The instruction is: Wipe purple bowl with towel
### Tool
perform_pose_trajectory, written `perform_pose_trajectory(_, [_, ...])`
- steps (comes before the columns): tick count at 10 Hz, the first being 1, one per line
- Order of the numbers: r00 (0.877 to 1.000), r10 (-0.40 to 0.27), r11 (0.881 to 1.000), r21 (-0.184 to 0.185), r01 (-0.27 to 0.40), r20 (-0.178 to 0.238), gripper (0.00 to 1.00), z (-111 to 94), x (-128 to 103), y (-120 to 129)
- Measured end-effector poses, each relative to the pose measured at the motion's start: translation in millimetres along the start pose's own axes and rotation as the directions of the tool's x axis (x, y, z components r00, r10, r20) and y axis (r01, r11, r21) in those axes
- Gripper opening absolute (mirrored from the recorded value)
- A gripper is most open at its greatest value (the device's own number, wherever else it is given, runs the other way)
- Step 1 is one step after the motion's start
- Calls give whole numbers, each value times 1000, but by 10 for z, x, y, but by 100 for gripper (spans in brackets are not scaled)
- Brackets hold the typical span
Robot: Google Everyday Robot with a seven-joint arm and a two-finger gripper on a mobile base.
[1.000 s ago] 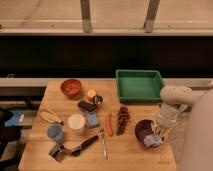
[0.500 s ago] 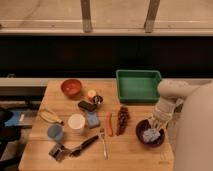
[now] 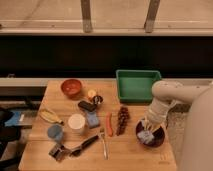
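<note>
My fingers (image 3: 148, 131) are clenched on the towel (image 3: 146, 135), pressing the pale cloth down into the purple bowl (image 3: 150, 135), which sits near the right front corner of the worktop (image 3: 60, 107), just in front of the green tray (image 3: 137, 84). My arm (image 3: 162, 102) reaches down into the bowl from the right. The wiping step looks to be in hand: the cloth lies inside the bowl, against its near left side. To the bowl's left lie a bunch of dark grapes (image 3: 122, 119) and a carrot (image 3: 109, 123), both apart from it. Well away, at the far left of the worktop, stands the orange bowl (image 3: 71, 87), which is not my business. The next move, as I judge it, calls for sweeping the towel round the inside while keeping my grip tight and the pressure light enough that the bowl does not slide toward the worktop's edge.
</note>
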State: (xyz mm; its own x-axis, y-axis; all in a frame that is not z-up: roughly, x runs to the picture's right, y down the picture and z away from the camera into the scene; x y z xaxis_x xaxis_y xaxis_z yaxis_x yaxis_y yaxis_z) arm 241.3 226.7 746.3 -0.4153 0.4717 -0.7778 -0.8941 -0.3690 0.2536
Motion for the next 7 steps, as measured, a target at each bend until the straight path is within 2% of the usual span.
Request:
perform_pose_trajectory(1, [999,29,1000,5,-29,-24,0,48,77,-108])
perform_pose_trajectory(3, [997,73,997,18,-73,-39,0,80,74,-298])
perform_pose_trajectory(4, [993,107,994,21,-106,-42,0,63,-21,-411])
perform_pose_trajectory(7, [992,120,993,13,-120,-33,0,-75,-404,-388])
